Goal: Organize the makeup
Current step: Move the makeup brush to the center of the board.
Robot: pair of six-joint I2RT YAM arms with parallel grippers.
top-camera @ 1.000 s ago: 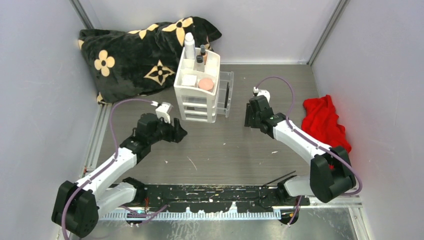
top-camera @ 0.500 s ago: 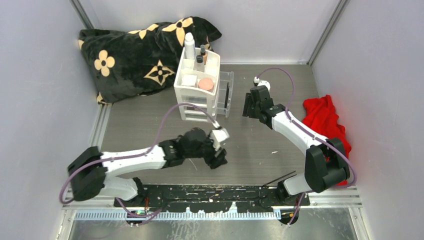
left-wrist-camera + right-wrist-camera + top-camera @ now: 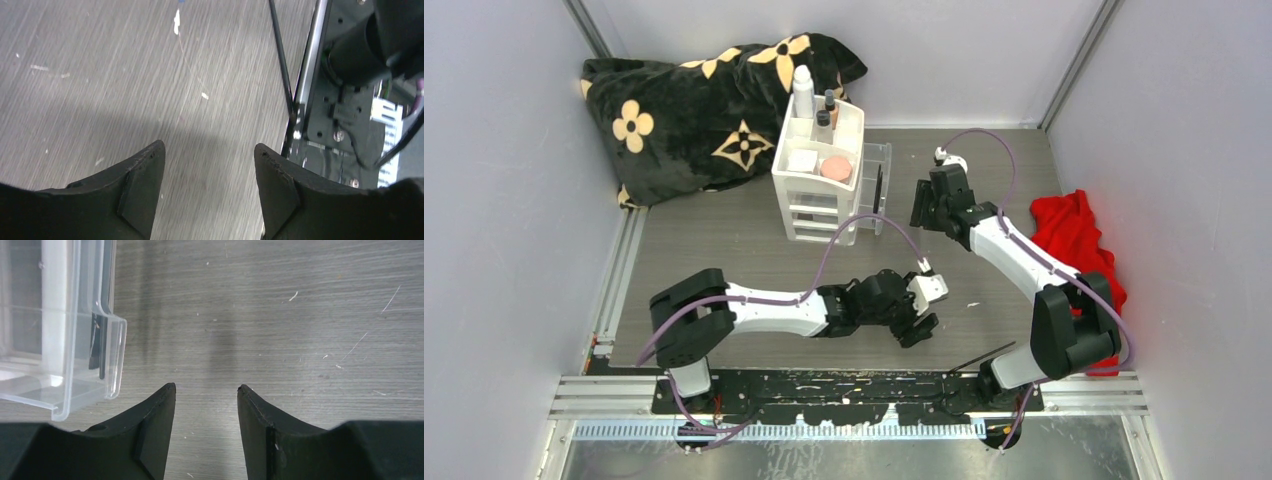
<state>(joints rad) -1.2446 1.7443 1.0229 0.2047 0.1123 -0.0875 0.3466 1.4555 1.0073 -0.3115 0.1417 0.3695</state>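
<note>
The makeup stands in the top tray of the white drawer unit [image 3: 817, 200]: a white bottle [image 3: 803, 92], a dark-capped bottle [image 3: 824, 122], a white square box [image 3: 802, 160] and a pink compact [image 3: 836, 168]. A clear drawer [image 3: 874, 180] [image 3: 75, 340] juts out to the right with a black pencil [image 3: 97, 347] inside. Thin black pencils [image 3: 984, 356] [image 3: 282, 65] lie by the front rail. My left gripper [image 3: 917, 327] [image 3: 210, 150] hovers open and empty over the table, just left of them. My right gripper [image 3: 919, 213] [image 3: 206, 387] is open and empty beside the clear drawer.
A black flowered cushion [image 3: 704, 105] fills the back left corner. A red cloth [image 3: 1072, 245] lies at the right wall. The black mounting rail [image 3: 854, 385] [image 3: 320, 90] runs along the front edge, close to my left gripper. Grey walls enclose three sides.
My left arm has swung from beside the drawer unit across to the right and towards the front rail. My right gripper has edged slightly away, staying near the clear drawer.
</note>
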